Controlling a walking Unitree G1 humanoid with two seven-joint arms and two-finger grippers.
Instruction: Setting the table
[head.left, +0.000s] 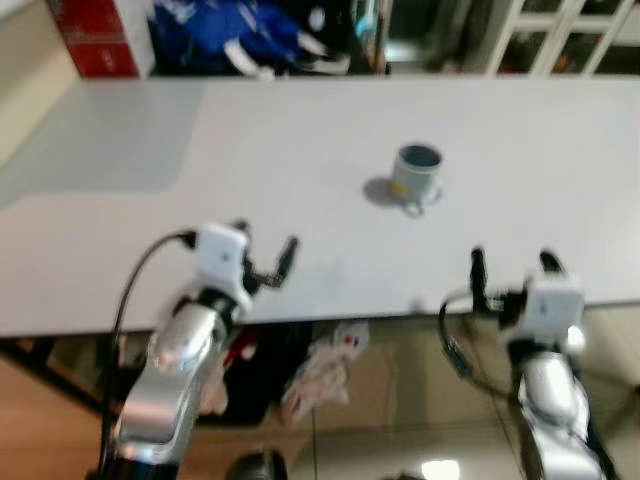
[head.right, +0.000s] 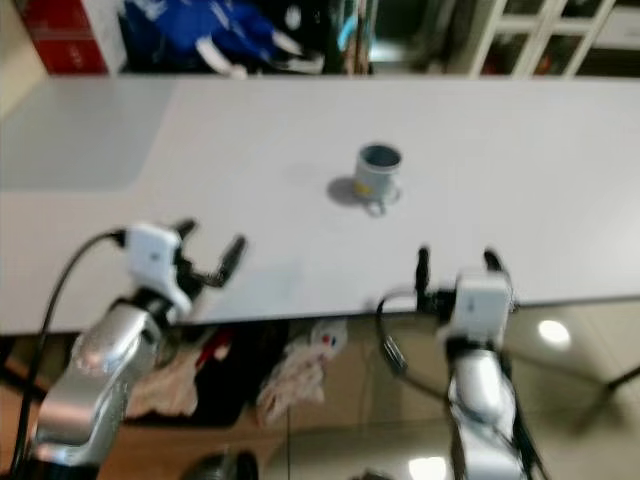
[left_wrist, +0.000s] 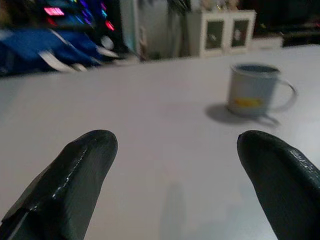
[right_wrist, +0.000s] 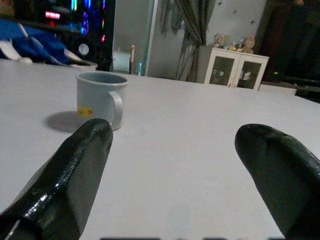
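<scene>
Below me the wide pale desk (head.left: 300, 150) stretches across my head views, its near edge running just under my wrists, with a tiled floor and a heap of cloth and bags (head.left: 320, 375) showing beneath it. At the far edge lies a blue bundle with white parts (head.left: 240, 35), a red box (head.left: 95, 40) beside it, and white-framed glazed doors (head.left: 560, 35) off to my right. My left pincer (head.left: 263, 253) hangs over the near part of the desk with its two black fingers spread wide and nothing between them; my right pincer (head.left: 512, 265) hovers at the near edge, likewise spread wide and empty. Between them and farther out stands the mug (head.left: 416, 173), upright on the desk, well apart from both pincers, nearer my right side. It is pale blue-grey with a darker inside and casts a soft shadow toward my left. From my head it is blurred, its handle turned toward me. My right wrist view shows the mug (right_wrist: 100, 101) more plainly: the loop handle, a small yellow and red mark low on its wall, and a white cabinet with glass doors (right_wrist: 235, 70) beyond the desk. My left wrist view catches the yellow mark on the mug (left_wrist: 251, 90) and coloured lights in the dark behind.
</scene>
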